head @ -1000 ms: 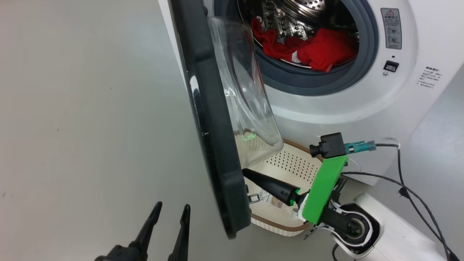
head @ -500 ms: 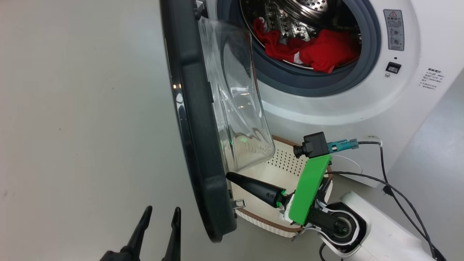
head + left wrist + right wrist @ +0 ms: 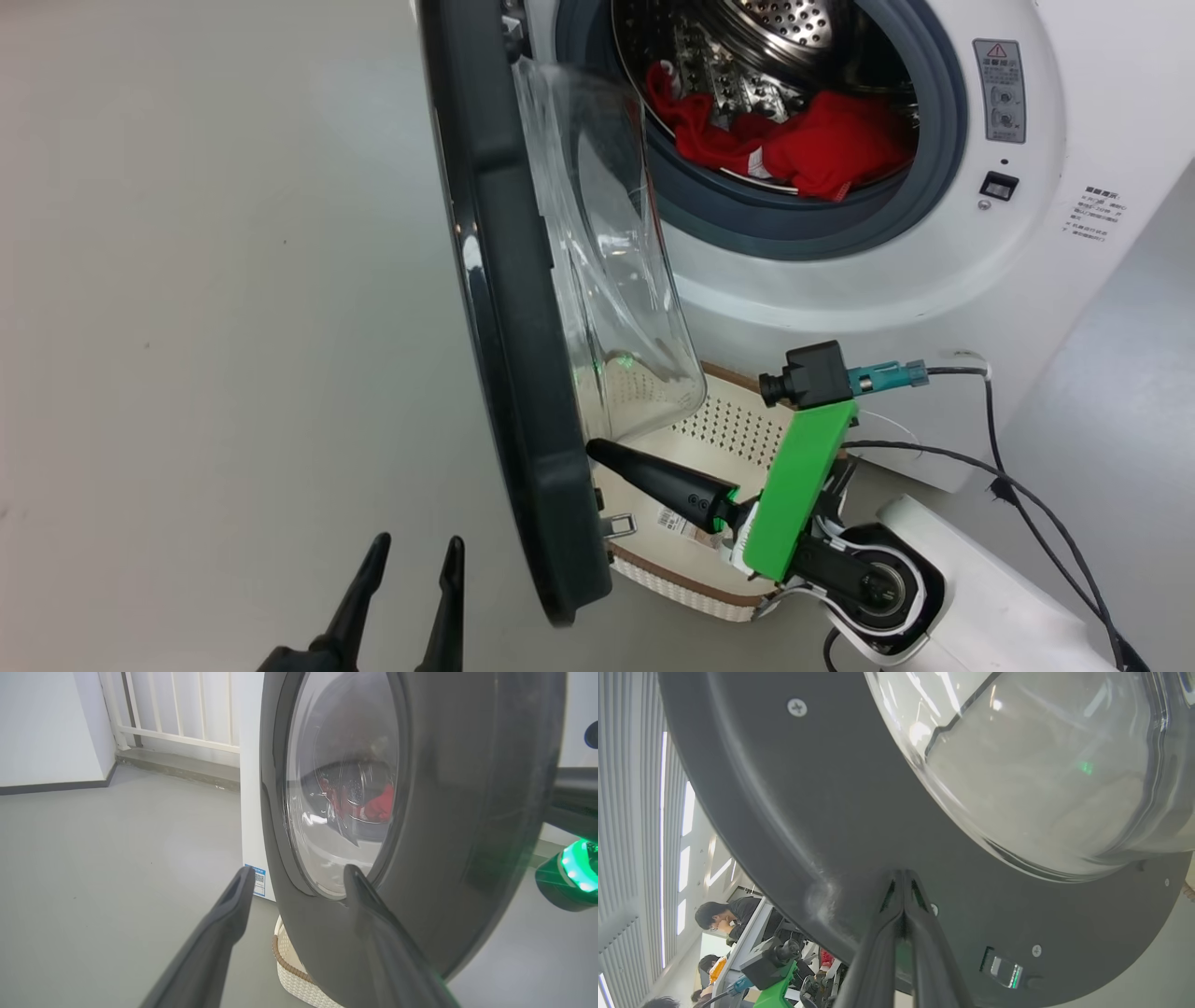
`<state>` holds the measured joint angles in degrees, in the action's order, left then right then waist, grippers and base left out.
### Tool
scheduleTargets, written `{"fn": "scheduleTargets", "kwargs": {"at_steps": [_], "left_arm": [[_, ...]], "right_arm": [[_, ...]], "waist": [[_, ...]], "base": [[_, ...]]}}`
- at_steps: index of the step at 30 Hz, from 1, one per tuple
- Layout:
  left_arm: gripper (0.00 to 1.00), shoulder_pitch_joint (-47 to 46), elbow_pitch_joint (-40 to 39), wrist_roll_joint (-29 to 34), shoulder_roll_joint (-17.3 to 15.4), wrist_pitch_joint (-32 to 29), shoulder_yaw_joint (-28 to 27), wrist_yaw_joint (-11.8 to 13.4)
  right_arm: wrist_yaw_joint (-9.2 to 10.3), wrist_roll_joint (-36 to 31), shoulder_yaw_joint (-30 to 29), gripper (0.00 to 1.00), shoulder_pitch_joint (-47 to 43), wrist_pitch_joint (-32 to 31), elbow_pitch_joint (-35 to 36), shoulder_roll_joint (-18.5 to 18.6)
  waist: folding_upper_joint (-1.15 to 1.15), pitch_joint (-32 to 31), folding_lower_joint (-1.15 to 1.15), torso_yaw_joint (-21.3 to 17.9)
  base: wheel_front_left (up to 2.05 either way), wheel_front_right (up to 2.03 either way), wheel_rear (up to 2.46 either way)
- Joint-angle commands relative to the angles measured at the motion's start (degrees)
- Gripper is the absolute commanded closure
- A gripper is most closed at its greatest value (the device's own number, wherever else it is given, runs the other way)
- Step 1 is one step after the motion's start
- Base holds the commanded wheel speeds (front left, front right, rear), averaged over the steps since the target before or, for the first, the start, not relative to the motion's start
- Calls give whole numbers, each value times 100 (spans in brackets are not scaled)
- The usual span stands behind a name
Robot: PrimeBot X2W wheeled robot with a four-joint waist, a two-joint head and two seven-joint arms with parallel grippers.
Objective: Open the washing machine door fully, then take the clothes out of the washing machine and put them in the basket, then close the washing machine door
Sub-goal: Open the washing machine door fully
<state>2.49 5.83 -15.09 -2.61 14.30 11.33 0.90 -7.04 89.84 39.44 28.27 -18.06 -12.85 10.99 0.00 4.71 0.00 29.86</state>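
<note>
The washing machine door [image 3: 504, 308] stands ajar, edge-on, and its clear glass bowl [image 3: 616, 280] faces the drum. Red clothes [image 3: 803, 140] lie inside the steel drum of the white washing machine [image 3: 934, 280]. My right gripper [image 3: 597, 450] is shut, and its tips [image 3: 902, 873] press on the inner black face of the door's lower rim. Below it, the cream basket [image 3: 738, 429] sits on the floor under the door. My left gripper [image 3: 418, 543] is open on the door's outer side, close to the rim [image 3: 420, 812] and holding nothing.
Black cables [image 3: 1027, 485] run from my right wrist camera along my right arm. Bare grey floor [image 3: 187, 327] spreads to the left of the door. A white railing [image 3: 177, 709] stands behind the machine. People sit at desks [image 3: 724, 914] past the door's edge.
The door has swung further open, to the left, with my right gripper following against its inner rim. Over the last half second little has moved; the camera has shifted slightly.
</note>
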Motion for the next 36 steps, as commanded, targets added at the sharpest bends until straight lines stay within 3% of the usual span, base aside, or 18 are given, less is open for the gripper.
{"fn": "scheduleTargets", "kwargs": {"at_steps": [1,5,6,8,11,13,22,36], "left_arm": [[0,-87,-106,60,-27,70,-202,-34],[0,-107,-40,106,-27,70,-233,-88],[0,-107,-40,106,-27,70,-233,-88],[0,-136,17,143,-27,70,-261,-142],[0,-168,83,181,-27,70,-271,-202],[0,-185,129,210,-27,70,-276,-237],[0,-168,231,254,-27,70,-307,-313],[0,-138,292,253,-27,70,-443,-336]], "right_arm": [[-45,-44,-28,83,-77,94,154,-32],[-45,-116,-51,60,-230,285,107,82],[-45,-116,-51,60,-230,285,107,82],[-45,-158,-65,50,-381,460,66,185],[-45,-198,-74,25,-546,647,5,305],[-45,-219,-88,0,-664,795,-47,384],[-45,-331,-124,0,-1152,1389,-203,731],[-45,-1202,312,0,-1488,3049,-976,1215]], "waist": [[0,-20,0,-13],[0,-67,0,-38],[0,-67,0,-38],[0,-107,0,-61],[0,-144,0,-87],[0,-169,0,-104],[0,-263,0,-177],[0,-275,0,-356]], "base": [[0,0,0],[0,0,0],[0,0,0],[0,0,0],[0,0,0],[0,0,0],[0,0,0],[0,0,0]]}}
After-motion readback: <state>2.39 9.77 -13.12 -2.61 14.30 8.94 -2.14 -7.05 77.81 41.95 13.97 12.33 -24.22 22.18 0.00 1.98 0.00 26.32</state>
